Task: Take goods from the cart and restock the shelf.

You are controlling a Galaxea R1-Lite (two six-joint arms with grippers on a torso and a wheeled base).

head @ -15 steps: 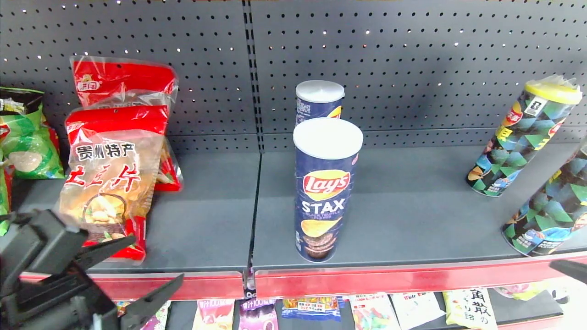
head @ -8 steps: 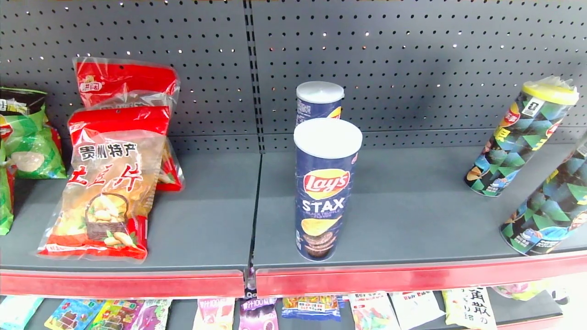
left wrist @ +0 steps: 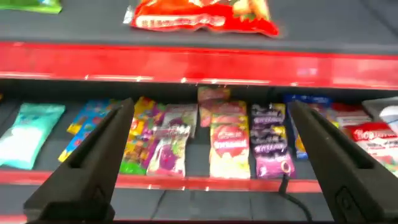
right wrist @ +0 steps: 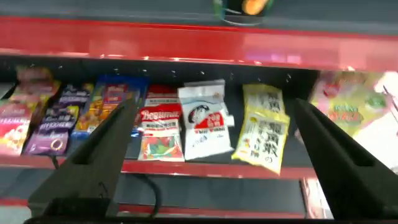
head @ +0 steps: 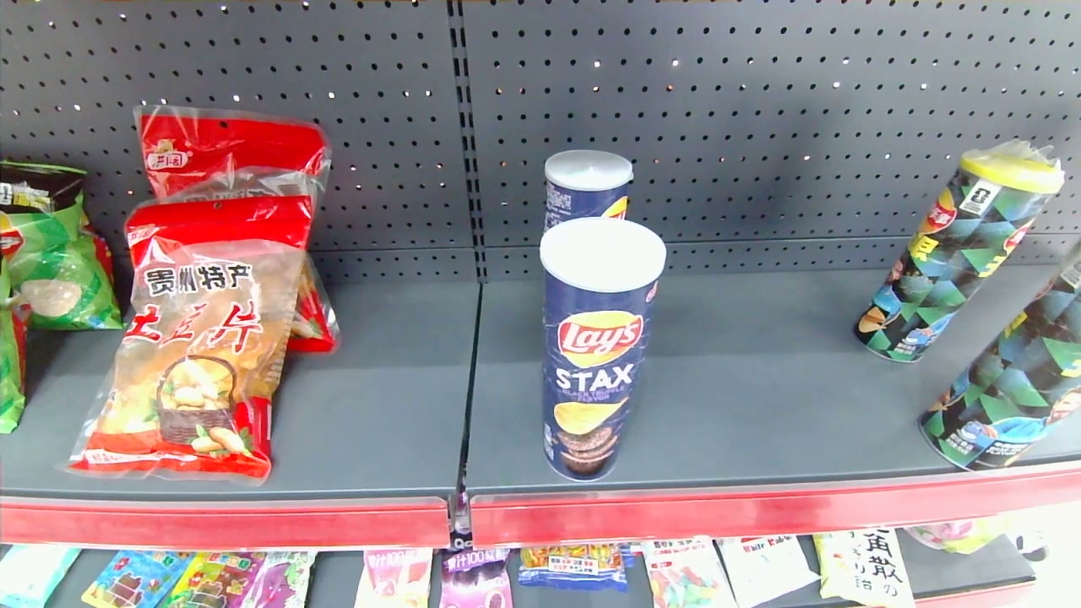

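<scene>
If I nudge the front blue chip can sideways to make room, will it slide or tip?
Likely tips: the front blue chip can is tall, narrow and upright. If it falls, its round body would probably roll on the flat shelf. Push low.

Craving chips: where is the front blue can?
In the head view, the front blue can stands upright mid-shelf, near the red edge, directly before the rear can.
</scene>
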